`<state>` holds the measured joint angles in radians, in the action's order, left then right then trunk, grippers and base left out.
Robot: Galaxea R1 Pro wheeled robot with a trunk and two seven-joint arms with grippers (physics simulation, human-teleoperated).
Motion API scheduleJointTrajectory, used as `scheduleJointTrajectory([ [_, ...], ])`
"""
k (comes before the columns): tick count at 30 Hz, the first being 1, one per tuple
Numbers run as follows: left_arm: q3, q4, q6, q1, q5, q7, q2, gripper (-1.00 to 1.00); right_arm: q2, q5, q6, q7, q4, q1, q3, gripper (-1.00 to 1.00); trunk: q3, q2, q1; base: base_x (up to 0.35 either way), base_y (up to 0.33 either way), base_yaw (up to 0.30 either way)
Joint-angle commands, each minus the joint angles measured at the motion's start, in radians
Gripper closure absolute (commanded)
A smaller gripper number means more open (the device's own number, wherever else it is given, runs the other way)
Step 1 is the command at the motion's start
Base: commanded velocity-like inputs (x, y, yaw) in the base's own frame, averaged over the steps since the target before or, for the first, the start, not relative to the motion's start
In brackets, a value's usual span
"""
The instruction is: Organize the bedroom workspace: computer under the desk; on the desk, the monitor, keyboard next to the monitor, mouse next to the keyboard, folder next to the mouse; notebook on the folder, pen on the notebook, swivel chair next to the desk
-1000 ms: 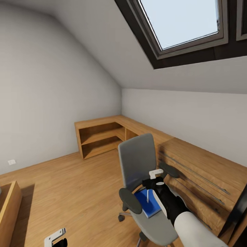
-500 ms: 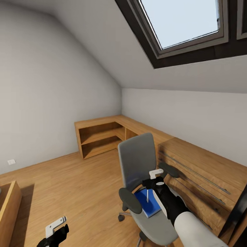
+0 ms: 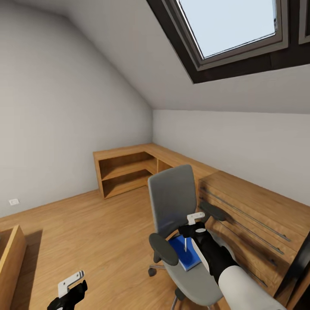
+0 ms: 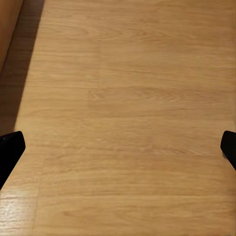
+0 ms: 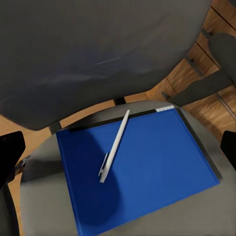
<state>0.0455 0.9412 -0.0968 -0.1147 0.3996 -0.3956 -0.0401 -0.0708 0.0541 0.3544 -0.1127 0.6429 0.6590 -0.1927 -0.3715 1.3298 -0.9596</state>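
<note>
above the folder point(image 5: 140, 164) on the swivel chair point(image 3: 172, 202), right claw point(image 5: 118, 147) apart; left claw point(image 4: 118, 147) apart.

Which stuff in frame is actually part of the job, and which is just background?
Job: swivel chair; blue folder on its seat; white pen lying on the folder; right gripper, open above them.
Just there: low wooden shelving; wooden drawer unit; skylight; wall socket.

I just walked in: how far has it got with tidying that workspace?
Barely begun. The blue folder lies on the swivel chair seat with a white pen on it. The right claw hovers open above them; the left claw hangs over bare floor. Everything remains.
</note>
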Motion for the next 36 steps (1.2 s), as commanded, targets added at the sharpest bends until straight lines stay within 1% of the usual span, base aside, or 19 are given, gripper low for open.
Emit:
scheduleJointTrajectory([
  [1,-0.001,0.002,-0.005,0.0,0.006,-0.004,0.0,-1.0,0.0,0.006,0.007,-0.004,0.001,0.001,-0.003,-1.0,-0.004,0.008,-0.004,0.0,0.0,0.0],
  [23,-0.003,-0.001,-0.004,0.0,0.005,-0.009,0.0,-1.0,0.0,0.006,0.005,-0.004,0.0,0.001,-0.004,-1.0,-0.073,0.162,-0.088,0.0,0.0,0.0],
  [36,-0.003,0.008,-0.003,0.0,0.005,0.0,0.0,-1.0,0.002,0.004,0.002,-0.003,0.0,0.001,0.002,-1.0,-0.114,0.253,-0.138,0.0,0.0,0.0],
])
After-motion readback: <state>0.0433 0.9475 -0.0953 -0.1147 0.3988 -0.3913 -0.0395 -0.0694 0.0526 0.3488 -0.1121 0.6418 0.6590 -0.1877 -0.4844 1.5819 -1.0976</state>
